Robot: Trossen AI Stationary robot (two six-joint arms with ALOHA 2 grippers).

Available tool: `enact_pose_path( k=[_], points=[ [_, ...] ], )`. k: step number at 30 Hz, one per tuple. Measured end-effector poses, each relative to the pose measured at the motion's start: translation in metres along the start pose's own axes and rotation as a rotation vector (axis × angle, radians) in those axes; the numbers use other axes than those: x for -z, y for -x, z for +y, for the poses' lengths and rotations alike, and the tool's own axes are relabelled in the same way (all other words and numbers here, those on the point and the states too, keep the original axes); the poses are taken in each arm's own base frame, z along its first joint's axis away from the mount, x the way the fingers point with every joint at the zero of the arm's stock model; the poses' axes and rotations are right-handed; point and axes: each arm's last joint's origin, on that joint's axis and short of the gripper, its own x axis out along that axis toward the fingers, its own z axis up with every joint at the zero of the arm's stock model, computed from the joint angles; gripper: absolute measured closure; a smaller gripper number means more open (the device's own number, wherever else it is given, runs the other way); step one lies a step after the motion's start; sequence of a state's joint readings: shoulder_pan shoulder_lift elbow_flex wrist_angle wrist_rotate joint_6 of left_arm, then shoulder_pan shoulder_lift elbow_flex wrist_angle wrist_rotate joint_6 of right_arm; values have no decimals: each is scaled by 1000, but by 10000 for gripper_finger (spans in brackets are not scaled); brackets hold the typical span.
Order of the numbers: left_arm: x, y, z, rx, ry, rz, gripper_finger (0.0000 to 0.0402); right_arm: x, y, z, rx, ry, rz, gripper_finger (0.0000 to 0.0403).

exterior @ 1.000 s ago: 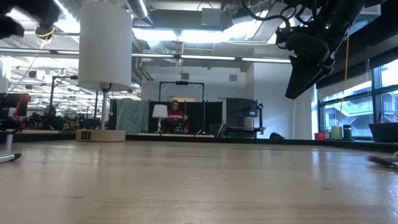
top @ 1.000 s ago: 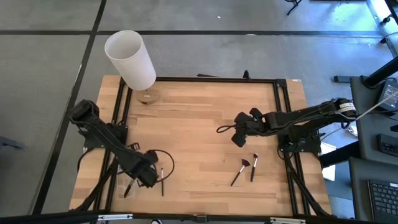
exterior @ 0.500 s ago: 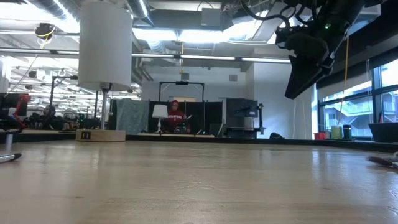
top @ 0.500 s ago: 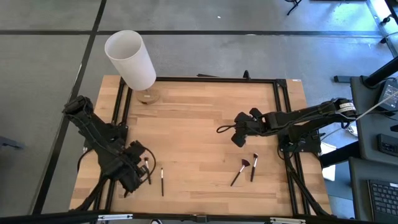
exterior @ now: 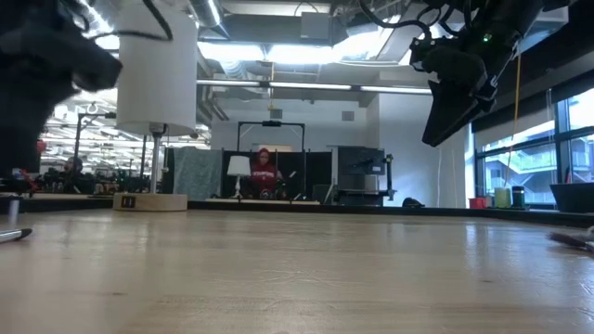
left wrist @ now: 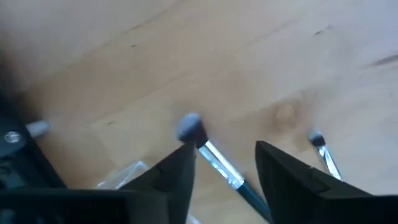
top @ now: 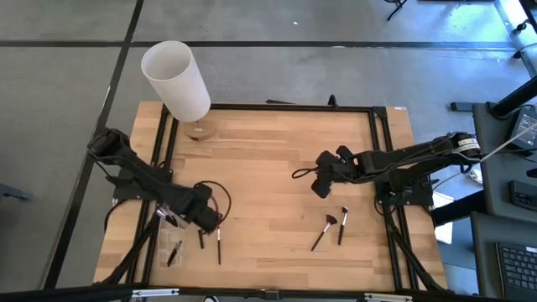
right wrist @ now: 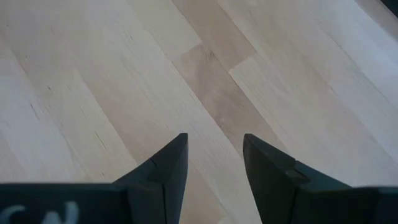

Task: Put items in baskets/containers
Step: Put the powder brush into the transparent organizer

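High view: the left gripper [top: 204,220] hangs low over the near-left part of the table [top: 268,168], above two dark-handled makeup brushes [top: 211,242] that lie side by side just beside it. Another dark brush [top: 174,252] rests at the table's left edge, inside the clear plastic container, whose outline barely shows against the wood. In the left wrist view the jaws stand apart, with a dark-tufted brush [left wrist: 211,152] in the gap between the fingers [left wrist: 171,177] and a second brush [left wrist: 323,152] outside it; whether the fingers touch the handle I cannot tell. The right gripper [top: 323,180] waits above the table's right half, its jaws apart over bare wood. Two more brushes, one with a reddish fan-shaped head [top: 322,230] and a straight one [top: 341,225], lie near it.

The step in hand looks like picking one brush. To do it well, the fingers should straddle only that handle, across its length near the middle, and close only once low enough, so the neighbouring brush is not dragged along.
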State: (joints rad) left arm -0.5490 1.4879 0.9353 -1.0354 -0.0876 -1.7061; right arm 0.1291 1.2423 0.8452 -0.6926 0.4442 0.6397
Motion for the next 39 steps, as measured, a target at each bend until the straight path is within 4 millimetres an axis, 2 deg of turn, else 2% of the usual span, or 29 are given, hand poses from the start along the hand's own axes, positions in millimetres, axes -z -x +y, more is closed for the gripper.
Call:
enact_pose_path(
  k=[4, 8, 14, 19, 26, 32, 39],
  points=[
    [-12, -10, 4, -27, 55, 15, 207, 0, 0, 0, 1, 13, 0, 248],
    [-17, -18, 8, -52, 117, 37, 197, 0, 0, 0, 1, 17, 1, 248],
    [-11, -38, 11, 11, 178, 60, 215, 1, 0, -1, 7, 23, 9, 248],
    [-4, -45, 13, 34, 199, 99, 246, 1, 0, -1, 7, 18, 10, 248],
    [4, -45, 14, 29, 192, 125, 282, 1, 0, -1, 9, 6, 12, 248],
    [-4, -42, 11, 37, 141, 117, 279, 1, 0, -1, 8, 5, 11, 248],
    [-21, -2, 0, 14, 108, 108, 272, 1, 0, -1, 8, 0, 12, 248]
  ],
)
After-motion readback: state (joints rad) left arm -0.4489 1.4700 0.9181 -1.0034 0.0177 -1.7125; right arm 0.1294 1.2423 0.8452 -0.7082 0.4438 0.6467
